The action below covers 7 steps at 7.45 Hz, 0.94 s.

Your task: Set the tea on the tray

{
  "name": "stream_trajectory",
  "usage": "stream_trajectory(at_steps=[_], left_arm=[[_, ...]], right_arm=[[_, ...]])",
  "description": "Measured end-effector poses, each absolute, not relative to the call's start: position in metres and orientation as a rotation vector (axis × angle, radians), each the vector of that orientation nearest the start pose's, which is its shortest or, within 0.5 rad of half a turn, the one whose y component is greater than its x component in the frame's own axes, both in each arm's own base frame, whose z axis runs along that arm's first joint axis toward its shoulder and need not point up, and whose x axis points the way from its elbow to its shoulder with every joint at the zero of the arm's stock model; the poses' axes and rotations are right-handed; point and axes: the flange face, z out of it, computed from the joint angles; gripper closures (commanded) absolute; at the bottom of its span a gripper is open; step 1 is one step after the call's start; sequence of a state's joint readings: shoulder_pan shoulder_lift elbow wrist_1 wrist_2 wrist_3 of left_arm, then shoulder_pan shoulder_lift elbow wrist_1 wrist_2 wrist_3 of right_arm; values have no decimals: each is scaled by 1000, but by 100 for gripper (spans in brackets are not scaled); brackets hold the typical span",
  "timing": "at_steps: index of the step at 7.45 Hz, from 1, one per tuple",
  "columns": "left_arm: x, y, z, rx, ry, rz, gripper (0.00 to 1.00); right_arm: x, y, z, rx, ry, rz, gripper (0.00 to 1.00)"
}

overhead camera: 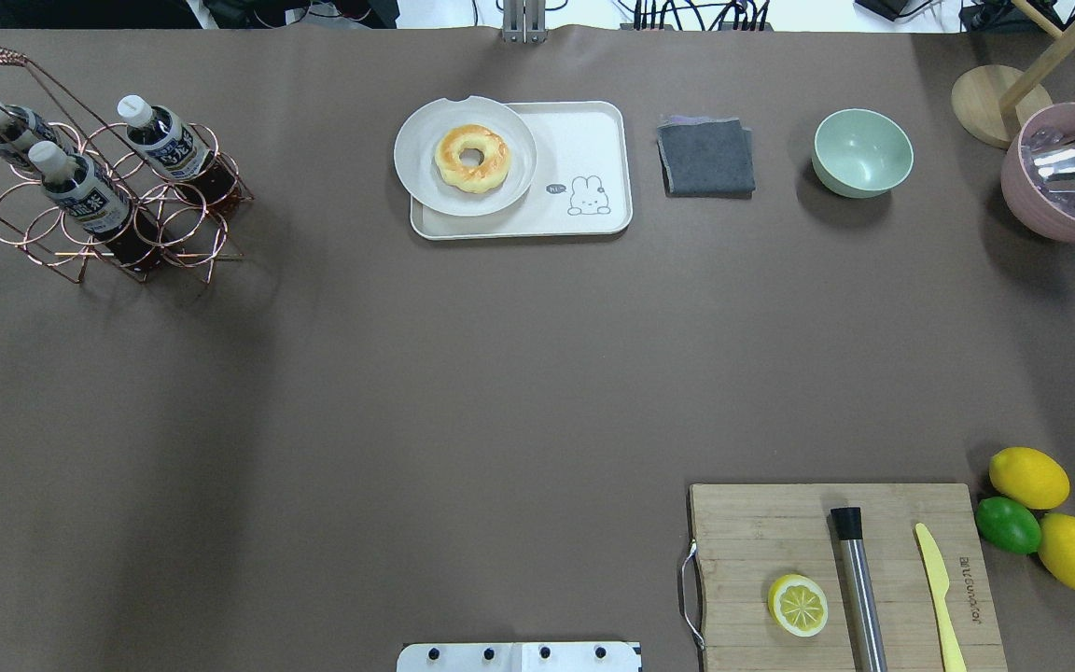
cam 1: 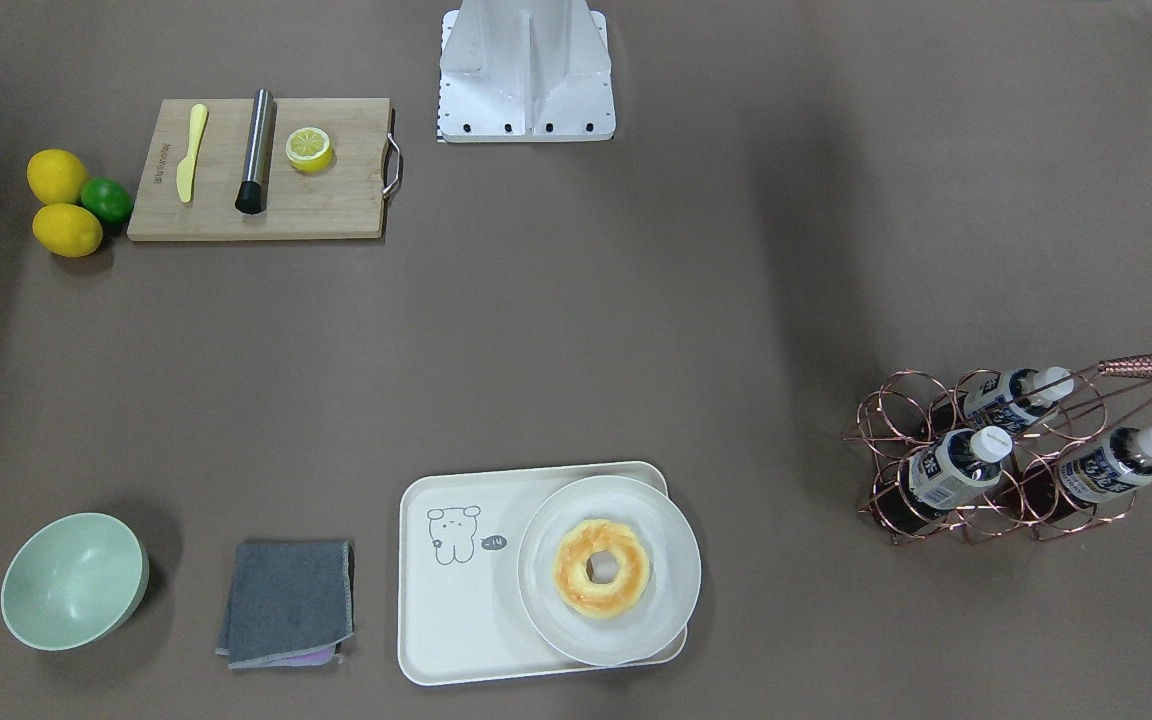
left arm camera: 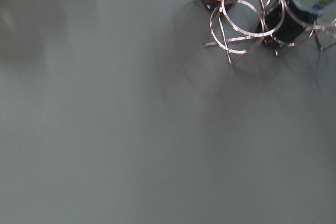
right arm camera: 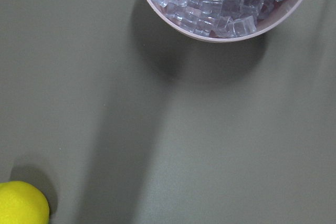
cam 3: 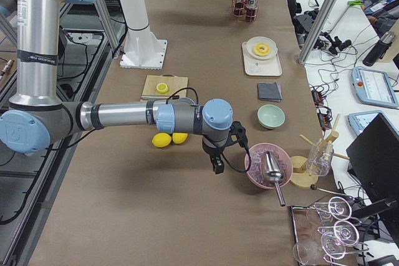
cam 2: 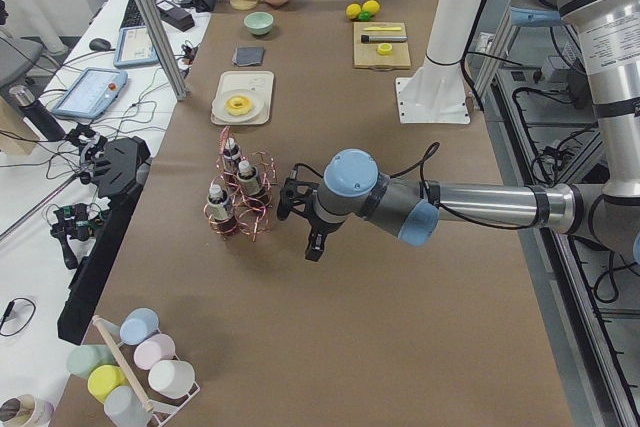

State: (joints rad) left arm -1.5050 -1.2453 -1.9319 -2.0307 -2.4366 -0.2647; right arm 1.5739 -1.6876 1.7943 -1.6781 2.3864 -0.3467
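Three tea bottles stand in a copper wire rack: one in front, one to its right and one behind. They also show in the front-facing view. The cream tray with the bear drawing lies at the far middle and carries a white plate with a donut. My left gripper hangs above the table beside the rack; it is open. Its wrist view shows the rack's rings. My right gripper hovers near a pink ice bowl; it is open.
A grey cloth and a green bowl lie right of the tray. A wooden cutting board holds a lemon half, a steel rod and a yellow knife. Two lemons and a lime sit beside it.
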Motion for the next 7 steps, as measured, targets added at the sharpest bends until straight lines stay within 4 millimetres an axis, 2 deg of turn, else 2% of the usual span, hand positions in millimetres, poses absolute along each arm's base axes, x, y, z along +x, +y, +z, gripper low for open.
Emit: stream_trajectory(at_steps=[2,4,5,7], left_arm=[[-5,-405,518,341,908,-1,4],[40,-436,483,354,892,-24,7],[63,-451,467,361,893,-28,8],[111,-492,451,386,870,-7,11]], right_arm=[[62,-438,614,137,-812,-321,0],[62,-437,615,134,-813,-319,0],[62,-437,615,133,-814,-319,0],[62,-436,616,132,-814,-318,0]])
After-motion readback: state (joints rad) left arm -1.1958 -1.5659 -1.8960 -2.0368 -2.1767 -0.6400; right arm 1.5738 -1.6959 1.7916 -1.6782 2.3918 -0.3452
